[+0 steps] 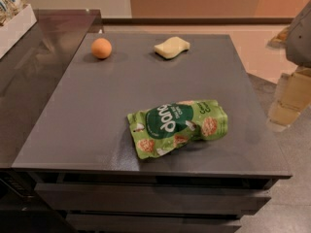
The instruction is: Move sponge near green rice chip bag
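Observation:
The sponge (172, 47) is a pale yellow block with wavy sides, lying flat near the far edge of the grey table (97, 110). The green rice chip bag (179, 125) lies crumpled on its side near the table's front edge, well apart from the sponge. My gripper (289, 98) hangs at the far right of the view, off the table's right side, level with the bag and far from the sponge. It holds nothing that I can see.
A round orange fruit (101, 48) sits at the far left of the table. A dark counter (34, 57) adjoins on the left, with a white box of snacks (14, 18) at its far end. Drawers run under the table's front.

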